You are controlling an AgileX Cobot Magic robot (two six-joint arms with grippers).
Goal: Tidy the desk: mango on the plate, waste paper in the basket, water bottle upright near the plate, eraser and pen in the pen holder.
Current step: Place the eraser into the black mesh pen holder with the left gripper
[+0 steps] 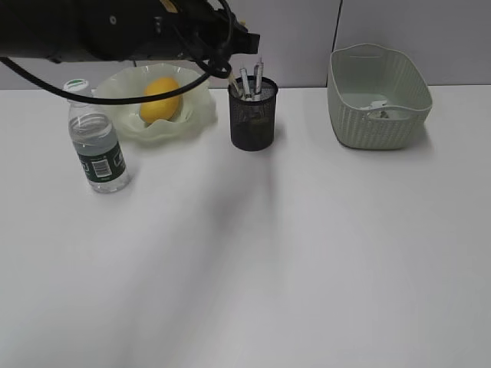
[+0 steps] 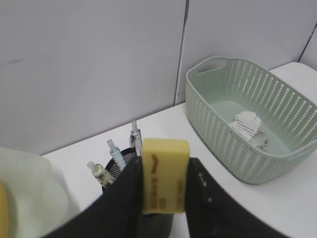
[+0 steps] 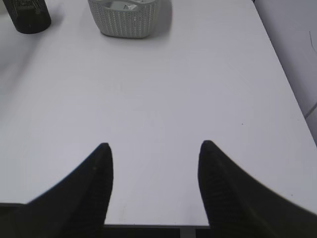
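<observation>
one item is left out of place — the yellow eraser (image 2: 165, 174), clamped upright in the left gripper (image 2: 163, 186) jaws above the pen holder (image 2: 143, 218) for a straight drop, while the right gripper (image 3: 154, 163) jaws stand apart over bare worktop (image 3: 163, 94).

The desk (image 1: 307, 253) is a plain white flat top. Four items stand directly on it. The bottle (image 1: 95, 140) stands upright at the left, just in front of the plate (image 1: 196, 115). The pen holder (image 1: 253, 113) stands just right of the plate. The basket (image 1: 377, 98) sits well apart at the right rear. The front area of the desk carries only soft shadows.
</observation>
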